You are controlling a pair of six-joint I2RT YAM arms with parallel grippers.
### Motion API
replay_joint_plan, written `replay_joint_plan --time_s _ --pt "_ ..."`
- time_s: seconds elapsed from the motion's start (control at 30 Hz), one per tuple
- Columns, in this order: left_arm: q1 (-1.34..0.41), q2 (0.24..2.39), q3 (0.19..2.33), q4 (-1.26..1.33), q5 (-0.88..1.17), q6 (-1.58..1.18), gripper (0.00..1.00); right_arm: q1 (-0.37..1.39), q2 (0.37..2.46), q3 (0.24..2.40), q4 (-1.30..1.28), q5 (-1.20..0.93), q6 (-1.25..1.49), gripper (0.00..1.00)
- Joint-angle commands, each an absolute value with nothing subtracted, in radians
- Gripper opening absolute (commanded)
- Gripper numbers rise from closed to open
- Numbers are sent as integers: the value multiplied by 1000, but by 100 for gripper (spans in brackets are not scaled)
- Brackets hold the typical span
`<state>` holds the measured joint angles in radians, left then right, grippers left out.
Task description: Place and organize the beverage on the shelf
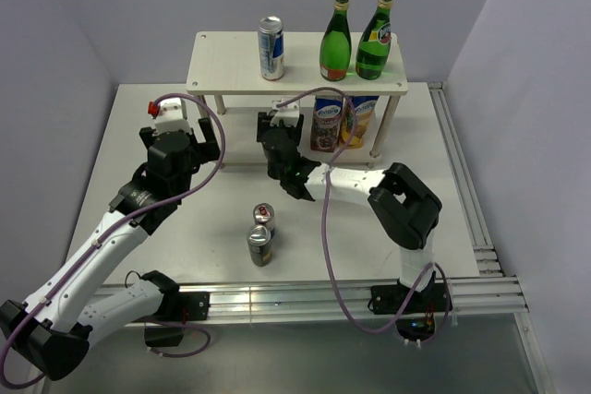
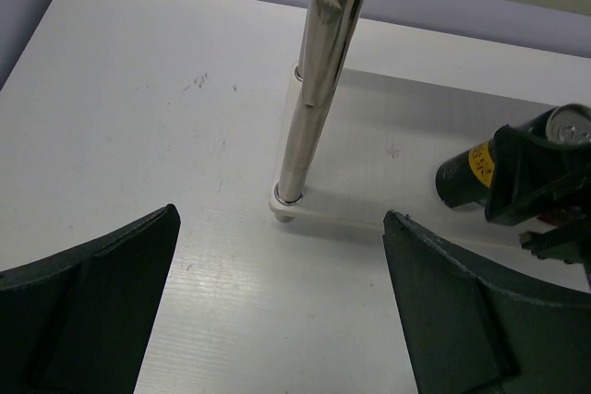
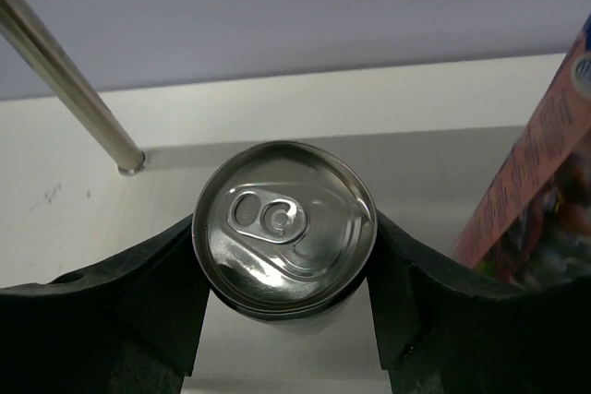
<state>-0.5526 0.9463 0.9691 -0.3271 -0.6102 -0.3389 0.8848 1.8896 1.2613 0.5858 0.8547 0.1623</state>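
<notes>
My left claw (image 2: 282, 306) hung wide open and empty, just near of the shelf's (image 1: 222, 62) near-left leg (image 2: 312, 89). Right of it, two cans (image 1: 261, 232) stood close together on the table (image 1: 166, 219). My right claw (image 3: 284, 260) was clamped on a dark can (image 3: 282, 219), upright over the lower board (image 2: 369, 136); I couldn't tell whether it had touched down. Two cartons (image 1: 340, 122) stood to its right. Up top stood a silver-blue can (image 1: 271, 47), then two green bottles (image 1: 355, 39) at the right end.
</notes>
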Motion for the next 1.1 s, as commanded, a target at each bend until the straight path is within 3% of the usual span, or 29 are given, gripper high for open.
replay_joint_plan --time_s 0.0,0.6,0.67,0.7,0.8,1.07 --pt "-543 930 1009 -308 -614 -356 99 926 1852 1241 710 916 169 0" --pt "-540 920 1009 -311 -614 -359 99 931 1968 1345 684 920 149 0" --pt "-541 919 1008 -308 -614 -357 99 930 1980 1358 670 922 146 12" --pt "-540 920 1008 -310 -615 -359 99 928 1983 1362 670 923 144 35" --pt "-540 920 1008 -311 -614 -357 99 928 1991 1367 675 919 135 63" --pt "-541 917 1009 -310 -615 -359 99 927 1997 1368 666 920 133 91"
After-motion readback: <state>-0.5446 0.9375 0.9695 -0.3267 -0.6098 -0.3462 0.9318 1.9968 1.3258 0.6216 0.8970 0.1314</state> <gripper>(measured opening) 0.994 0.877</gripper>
